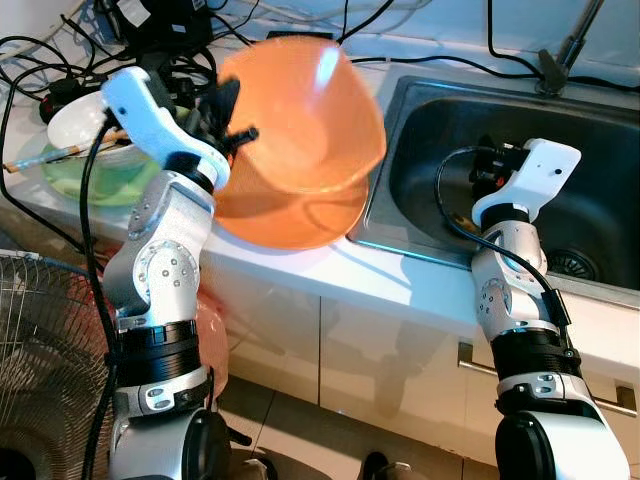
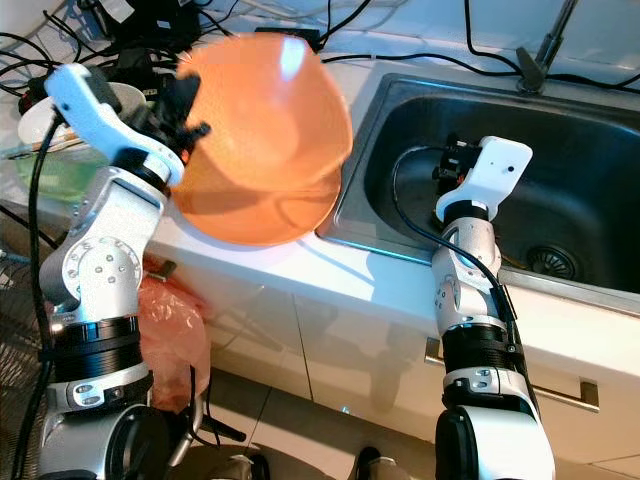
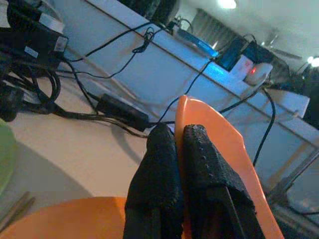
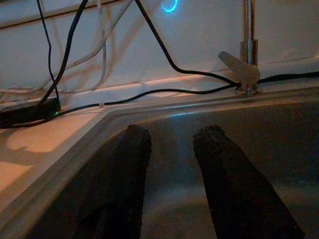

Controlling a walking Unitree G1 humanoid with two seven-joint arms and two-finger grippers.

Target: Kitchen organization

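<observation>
White desk [image 1: 300, 275] runs along the wall, with a steel sink [image 1: 420, 130] sunk into it; the sink serves as the landmark. An orange bowl [image 1: 300, 115] hangs in the air just to the left of the sink's left rim, above a second orange bowl [image 1: 290, 215] that rests on the desk beside that rim. The lifted bowl is tipped on edge, its opening facing up and toward the sink, its rim running roughly up and down.

The left gripper [image 3: 177, 164] holds this bowl by its rim on the side away from the sink: the two black fingers [image 3: 154, 179] are nearly closed, with the thin orange wall pinched between them.

The right gripper [image 4: 172, 149] hovers inside the sink, near its left wall, its fingers [image 4: 224, 174] spread apart with a clear gap and nothing between them. A tap [image 4: 244, 69] stands on the sink's back rim.

Farther left of the sink lie a green plate [image 1: 85, 175] and a white bowl [image 1: 75, 120], and black cables [image 1: 60, 50] tangle behind them. Below the desk, left of the sink, a fan grille [image 1: 40, 350] stands on the floor.
</observation>
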